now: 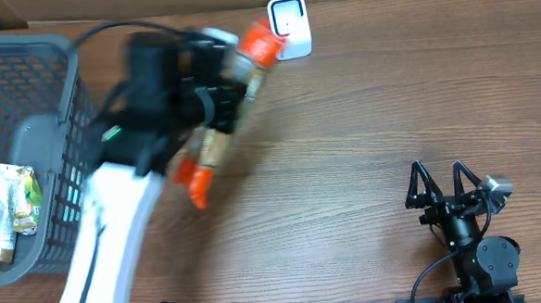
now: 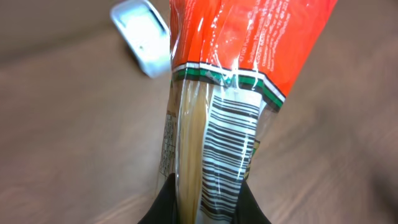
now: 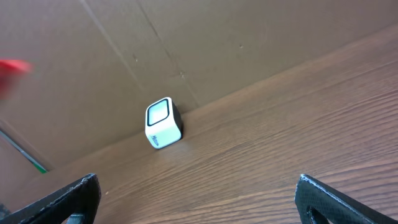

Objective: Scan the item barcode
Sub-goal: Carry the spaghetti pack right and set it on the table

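Observation:
The item is a long clear packet of spaghetti (image 1: 213, 147) with orange ends, held tilted above the table. My left gripper (image 1: 214, 108) is shut on its middle. In the left wrist view the black fingers (image 2: 163, 202) clamp the packet (image 2: 249, 37), and its black-and-white barcode (image 2: 230, 149) faces the camera. The white scanner (image 1: 289, 25) stands at the table's far edge, just beyond the packet's upper orange end; it also shows as scanner (image 2: 142, 34) and scanner (image 3: 163, 122). My right gripper (image 1: 444, 184) rests open and empty at the front right.
A grey plastic basket (image 1: 24, 53) stands at the left, with a green-and-white packet (image 1: 12, 207) lying in it. A brown cardboard wall (image 3: 186, 43) runs behind the scanner. Wooden tabletop (image 1: 370, 109) lies between the two arms.

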